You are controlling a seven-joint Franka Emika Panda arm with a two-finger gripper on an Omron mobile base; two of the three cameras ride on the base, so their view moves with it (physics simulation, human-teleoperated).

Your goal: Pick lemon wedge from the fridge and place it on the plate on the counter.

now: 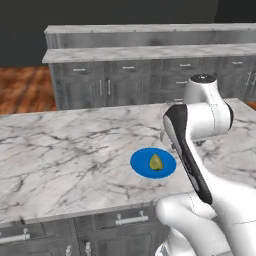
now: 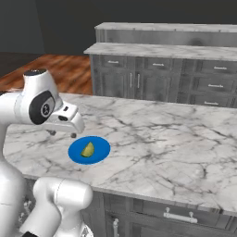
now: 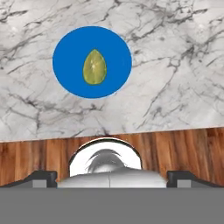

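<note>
Hand view: lemon wedge point(image 3: 94, 67) lies mid-plate point(image 3: 65, 46), tip pointing toward picture top.

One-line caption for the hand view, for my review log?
Looking down from the hand: lemon wedge lying at the centre of the blue plate on the marble counter, near its front edge.

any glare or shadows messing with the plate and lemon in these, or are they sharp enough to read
Left base view: soft, even light, the lemon wedge reads clearly on the plate, no glare. Right base view: slightly blurry, with no visible shadow under the tool on the counter. Hand view: the sharpest, flat lighting, plate edge crisp, no distortion.
</note>
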